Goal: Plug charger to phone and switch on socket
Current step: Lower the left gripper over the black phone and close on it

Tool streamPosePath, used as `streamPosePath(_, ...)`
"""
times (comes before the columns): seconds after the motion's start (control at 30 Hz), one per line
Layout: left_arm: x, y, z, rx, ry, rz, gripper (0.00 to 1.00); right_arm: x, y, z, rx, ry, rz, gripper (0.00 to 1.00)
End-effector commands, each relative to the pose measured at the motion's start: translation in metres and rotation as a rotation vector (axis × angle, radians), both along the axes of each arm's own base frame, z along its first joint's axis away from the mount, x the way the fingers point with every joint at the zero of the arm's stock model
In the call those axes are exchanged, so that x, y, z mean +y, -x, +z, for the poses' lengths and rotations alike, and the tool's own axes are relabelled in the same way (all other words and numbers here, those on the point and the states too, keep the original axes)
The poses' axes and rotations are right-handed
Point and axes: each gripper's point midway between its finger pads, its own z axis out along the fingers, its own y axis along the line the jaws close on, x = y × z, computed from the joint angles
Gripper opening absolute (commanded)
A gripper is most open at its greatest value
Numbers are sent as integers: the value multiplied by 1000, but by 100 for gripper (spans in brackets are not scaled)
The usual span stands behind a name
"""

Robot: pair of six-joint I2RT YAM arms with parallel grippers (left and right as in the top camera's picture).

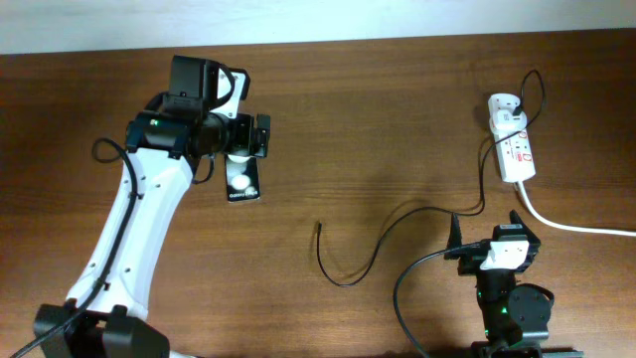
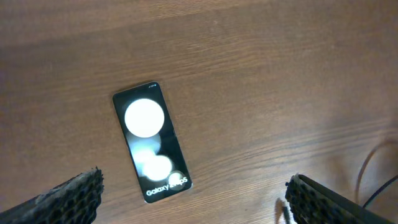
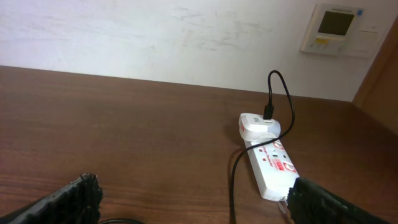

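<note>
Well, the small shiny black flat phone [image 1: 241, 184] lies on the left part of the brown wooden table [image 1: 378, 99]. Its face shows two round white spots and tiny white letters (they read "Galaxy" in the left wrist view). Nothing is plugged into it.

Next comes the long thin black charger cable [image 1: 391, 221]. Its tiny tip lies in the middle of the table, well apart from the phone and to its right. From there the cable bends in a loop towards the near side, then runs right and far, up to the little white plug block [image 1: 504, 107].

That block sits in the far end of the long white socket strip with red marks [image 1: 515, 149], at the far right. A thick white cord [image 1: 566, 224] runs from the strip's near end off to the right.

The left gripper [image 1: 260, 137] hangs high over the far end of the phone, its two fingers spread wide, pinching nothing. The right gripper [image 1: 487, 231] sits at the near right, pointing at the strip, spread wide too, with nothing between its fingers.
</note>
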Motion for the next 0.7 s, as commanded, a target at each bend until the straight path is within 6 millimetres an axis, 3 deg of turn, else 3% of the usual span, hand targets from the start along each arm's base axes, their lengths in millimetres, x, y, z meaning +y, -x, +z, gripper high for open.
streamPosePath(0.0, 3, -14, -14, 72, 2, 93, 99, 0, 0, -3, 8, 1, -7, 99)
streamPosePath(0.13, 11, -32, -43, 199, -63, 174, 99, 0, 0, -3, 8, 1, -7, 99)
streamPosePath(0.27, 19, -31, -108, 362, -107, 232, 99, 0, 0, -3, 8, 1, -7, 99)
streamPosePath(0.43, 43, -30, -156, 477, -124, 294, 99, 0, 0, -3, 8, 1, -7, 99)
streamPosePath(0.53, 42, -28, -167, 501, -131, 291, 99, 0, 0, -3, 8, 1, -7, 99)
streamPosePath(0.67, 39, -32, -167, 484, -121, 287, 99, 0, 0, -3, 8, 1, -7, 99)
